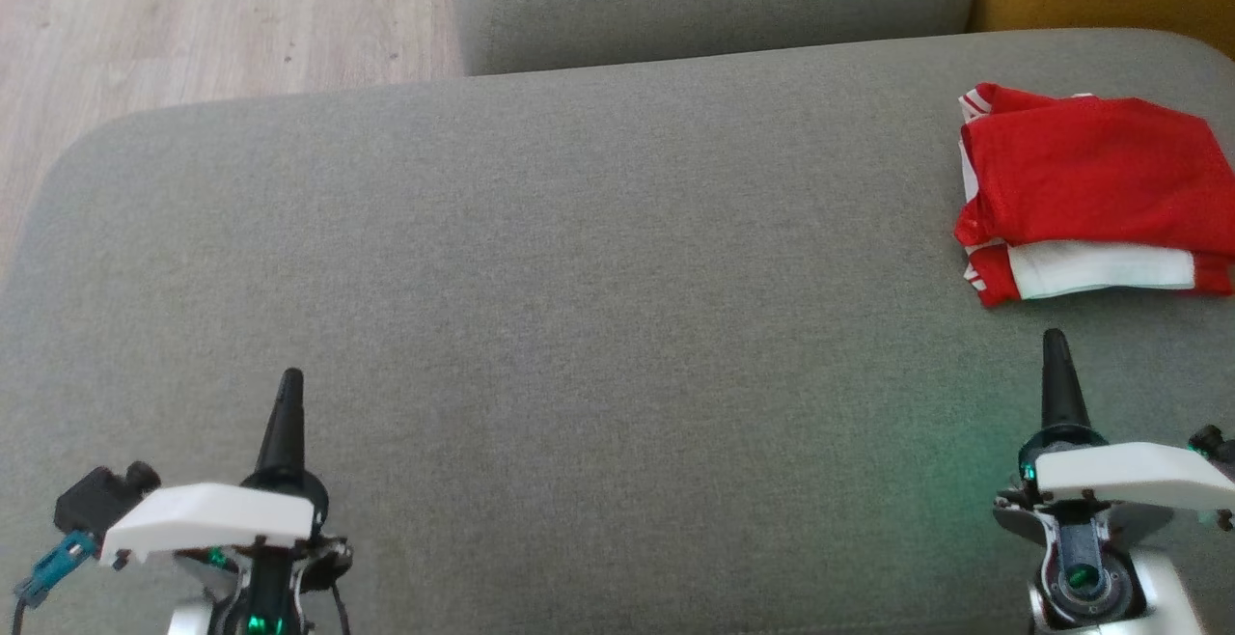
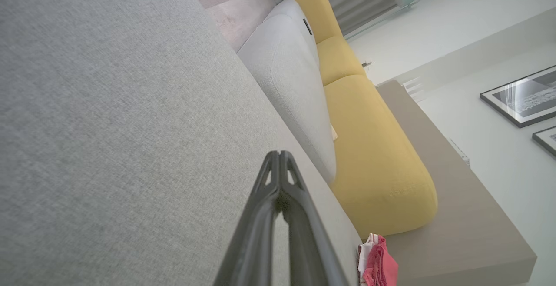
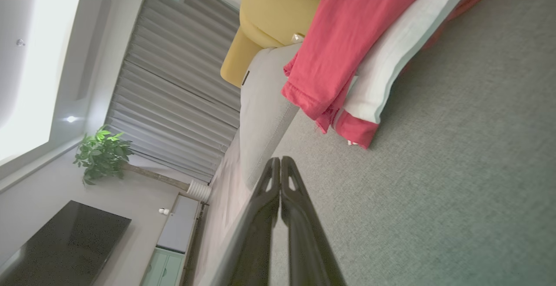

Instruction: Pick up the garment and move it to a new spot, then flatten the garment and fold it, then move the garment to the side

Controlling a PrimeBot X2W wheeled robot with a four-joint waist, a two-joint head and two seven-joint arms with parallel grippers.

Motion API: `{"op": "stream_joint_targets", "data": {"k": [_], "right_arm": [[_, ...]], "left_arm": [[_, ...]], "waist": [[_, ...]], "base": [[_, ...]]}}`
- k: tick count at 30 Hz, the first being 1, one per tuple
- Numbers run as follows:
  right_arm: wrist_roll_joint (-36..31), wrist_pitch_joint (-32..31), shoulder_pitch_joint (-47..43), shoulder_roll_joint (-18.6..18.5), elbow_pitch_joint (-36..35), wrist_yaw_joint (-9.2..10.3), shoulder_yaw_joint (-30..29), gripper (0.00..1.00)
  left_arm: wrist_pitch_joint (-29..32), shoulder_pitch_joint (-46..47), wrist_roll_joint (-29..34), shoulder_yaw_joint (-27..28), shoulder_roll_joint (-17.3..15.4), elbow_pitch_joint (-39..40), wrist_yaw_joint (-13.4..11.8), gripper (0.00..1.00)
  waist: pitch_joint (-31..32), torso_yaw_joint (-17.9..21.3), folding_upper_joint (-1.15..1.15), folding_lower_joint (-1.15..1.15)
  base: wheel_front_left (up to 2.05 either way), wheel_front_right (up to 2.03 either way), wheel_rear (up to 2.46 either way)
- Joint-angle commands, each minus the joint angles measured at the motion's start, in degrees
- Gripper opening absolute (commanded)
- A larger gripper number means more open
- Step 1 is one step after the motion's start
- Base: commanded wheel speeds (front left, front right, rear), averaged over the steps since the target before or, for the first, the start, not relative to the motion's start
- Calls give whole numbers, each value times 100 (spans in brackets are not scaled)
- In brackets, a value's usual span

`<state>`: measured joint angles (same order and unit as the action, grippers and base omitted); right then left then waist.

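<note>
Left tool [image 1: 289, 377] and right tool [image 1: 1054, 337] closed empty on my feed, folded red garment [image 1: 1090, 186] at two o'clock on grey cushion [image 1: 579, 278].

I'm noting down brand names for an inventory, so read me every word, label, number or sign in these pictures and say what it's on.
Nothing here can be read as text.
Small dark tag on the grey cushion: too small to read.
Red and white garment: no print or label shows on the visible side.
Framed pictures on the wall: no legible words.
</note>
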<state>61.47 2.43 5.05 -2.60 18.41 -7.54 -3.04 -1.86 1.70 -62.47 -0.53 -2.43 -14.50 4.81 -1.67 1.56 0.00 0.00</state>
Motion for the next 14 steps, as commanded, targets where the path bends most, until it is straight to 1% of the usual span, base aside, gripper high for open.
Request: {"op": "stream_joint_targets", "data": {"k": [1,14], "right_arm": [[166,-47,154,-72,-226,3,35,0],[976,-264,141,-73,-285,4,-52,0]], "left_arm": [[35,338,-145,206,-36,169,61,0],[256,369,-918,344,-38,135,118,0]], "waist": [[4,-4,0,0],[44,-46,0,0]], "base": [[0,0,0],[0,0,0]]}}
